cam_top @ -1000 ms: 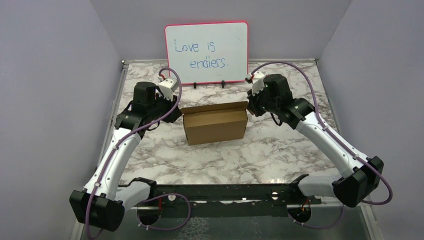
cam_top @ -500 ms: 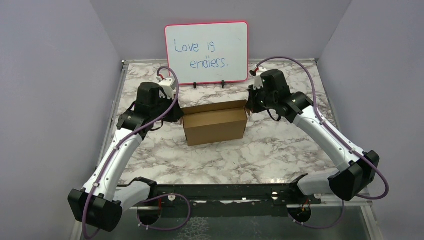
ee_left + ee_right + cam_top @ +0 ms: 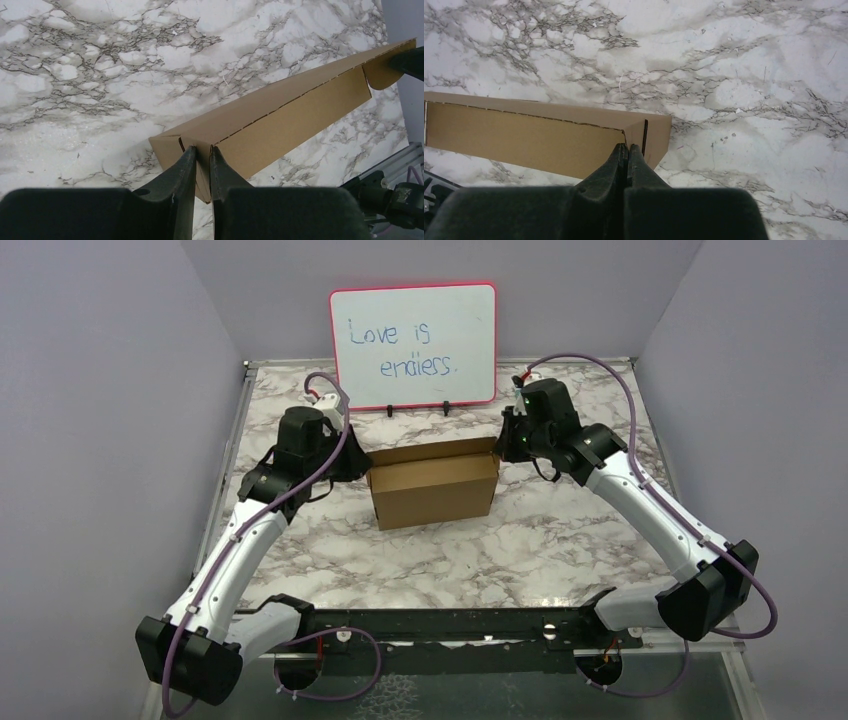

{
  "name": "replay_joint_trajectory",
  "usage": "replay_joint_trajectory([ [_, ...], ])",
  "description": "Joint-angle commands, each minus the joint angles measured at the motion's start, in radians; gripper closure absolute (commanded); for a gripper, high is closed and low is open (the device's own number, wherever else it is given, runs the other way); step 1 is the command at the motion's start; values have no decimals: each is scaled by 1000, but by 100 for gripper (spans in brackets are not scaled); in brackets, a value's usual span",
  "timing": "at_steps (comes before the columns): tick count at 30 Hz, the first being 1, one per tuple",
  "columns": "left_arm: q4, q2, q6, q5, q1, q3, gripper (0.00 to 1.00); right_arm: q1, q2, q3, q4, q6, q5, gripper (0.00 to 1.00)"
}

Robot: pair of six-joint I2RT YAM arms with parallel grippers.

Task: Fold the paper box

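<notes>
The paper box [image 3: 432, 490] is plain brown cardboard, standing in the middle of the marble table with its top flap slightly raised. My left gripper [image 3: 357, 466] is at its left end. In the left wrist view the box [image 3: 280, 115] runs away to the right, and the left gripper [image 3: 202, 150] is shut on the end flap, cardboard showing between the fingers. My right gripper [image 3: 505, 445] is at the box's upper right corner. In the right wrist view the right gripper [image 3: 628, 146] is shut with nothing between its fingers, its tips against the corner of the box [image 3: 524, 140].
A pink-framed whiteboard [image 3: 413, 345] with blue writing stands at the back of the table, just behind the box. Purple walls close in on the left, right and back. A black rail [image 3: 450, 625] with the arm bases runs along the near edge.
The left gripper has closed further onto the box's left end. The right gripper has turned at the box's right corner. The box has shifted slightly to the right.
</notes>
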Motion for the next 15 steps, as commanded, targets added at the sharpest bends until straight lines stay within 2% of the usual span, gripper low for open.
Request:
replay_joint_trajectory([
  [1,81,-22,-72,5,-18,-19,85,8,-15,-23,41,36,2,99],
  [15,111,-54,-92,-6,-33,-80,85,10,-75,-137,111,-6,10,99],
])
